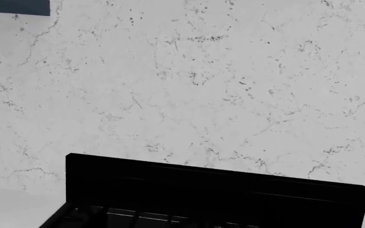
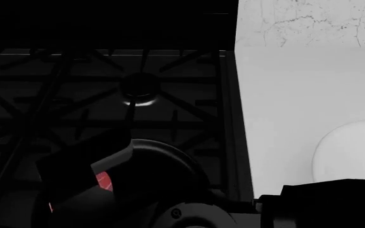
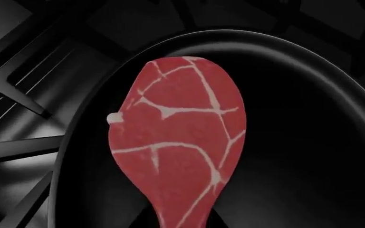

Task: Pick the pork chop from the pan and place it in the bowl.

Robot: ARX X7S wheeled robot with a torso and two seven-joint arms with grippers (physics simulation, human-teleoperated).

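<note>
- The pork chop point(image 3: 179, 142) is held in the right end effector above the pan point(image 3: 309, 142), which sits on the black stove grates point(image 2: 138, 90).
- As a judgement, the chop is light, thin and limp, with a likely slick raw surface. It will probably sag while held by one end.
- The broad lobe gives the most meat to pinch. The narrow tail end offers an easier edge, but little to hold.
- In the right wrist view the chop fills the middle, and the right end effector holds it by its narrow end. Its fingers are in view at the bottom edge, closed on the chop.
- In the head view only a red sliver of chop shows beside the dark right arm point(image 2: 93, 175).
- The bowl point(image 2: 353, 152) stands on the white worktop point(image 2: 296, 95), right of the stove and near the pan.
- The left wrist view shows only marble wall and the stove's back edge; the left end effector is not in view.
</note>
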